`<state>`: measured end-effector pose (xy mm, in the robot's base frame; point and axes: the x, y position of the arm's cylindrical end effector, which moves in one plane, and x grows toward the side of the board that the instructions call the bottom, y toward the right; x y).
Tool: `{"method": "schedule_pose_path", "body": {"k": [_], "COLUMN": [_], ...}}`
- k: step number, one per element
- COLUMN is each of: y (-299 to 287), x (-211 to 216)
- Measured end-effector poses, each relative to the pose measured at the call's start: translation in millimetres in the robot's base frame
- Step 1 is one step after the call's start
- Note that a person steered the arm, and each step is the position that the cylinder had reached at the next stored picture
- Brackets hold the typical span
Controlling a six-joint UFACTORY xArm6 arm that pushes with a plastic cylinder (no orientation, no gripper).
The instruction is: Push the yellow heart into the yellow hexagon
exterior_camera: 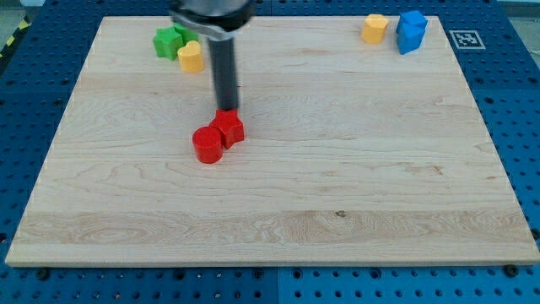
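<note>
The yellow heart (191, 56) lies near the view's top left, touching the lower right side of a green star (169, 40). The yellow hexagon (375, 28) sits far off at the view's top right, next to a blue block (411, 31). My tip (228, 109) rests on the board just above a red star (229, 128), below and slightly right of the yellow heart. The tip is close to the red star's top edge; I cannot tell whether they touch.
A red cylinder (207, 144) touches the red star's lower left side. The wooden board (337, 194) lies on a blue perforated table. A fiducial marker (467, 38) sits off the board's top right corner.
</note>
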<state>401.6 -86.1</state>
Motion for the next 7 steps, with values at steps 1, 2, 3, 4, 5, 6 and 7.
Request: {"method": "schedule_pose_path", "body": {"k": [1,2,3,4,5,6,7], "y": [-55.9,-78.8,-78.8,-78.6,-73.2,-55.8,-31.5], "x": [-21.1,-74.7,-79.2,-80.1,-92.3,-95.5,-100.6]}}
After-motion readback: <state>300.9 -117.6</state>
